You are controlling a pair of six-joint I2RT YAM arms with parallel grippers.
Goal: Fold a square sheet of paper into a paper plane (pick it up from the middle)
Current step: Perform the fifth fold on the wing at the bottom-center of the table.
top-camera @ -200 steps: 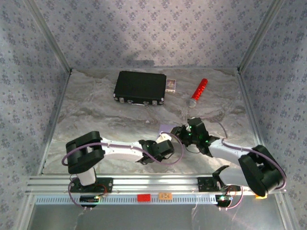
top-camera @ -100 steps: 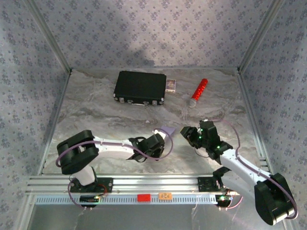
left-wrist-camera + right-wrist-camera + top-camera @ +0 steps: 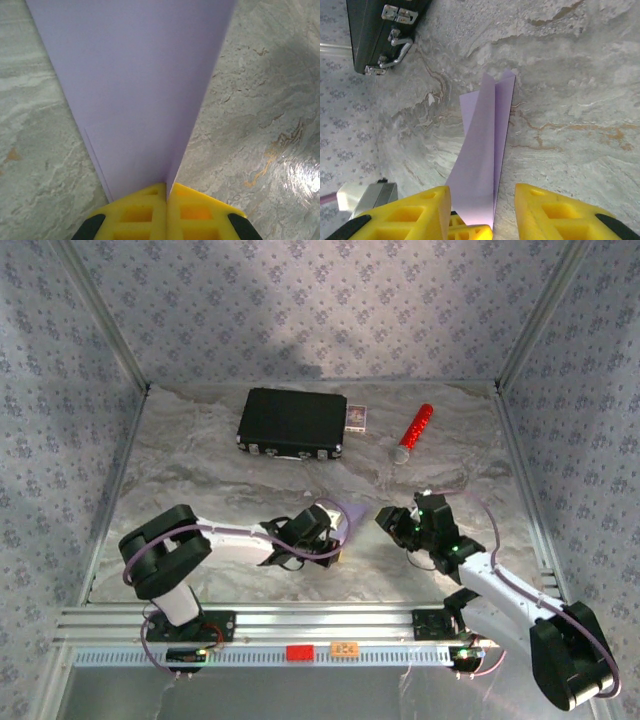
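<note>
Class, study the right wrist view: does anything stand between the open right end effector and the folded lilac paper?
Nothing visible does. The folded lilac paper lies ahead of the open fingers of the right end effector. The left end effector is shut on one end of it, not blocking.

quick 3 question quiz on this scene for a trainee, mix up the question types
1. True or false: the left claw is shut on the paper.
2. The right claw is: A open, B shut on the paper, C shut on nothing.
3. Fill in: the small box lies between the case and the red ____.
Key: 1 true; 2 A; 3 cylinder.
</note>
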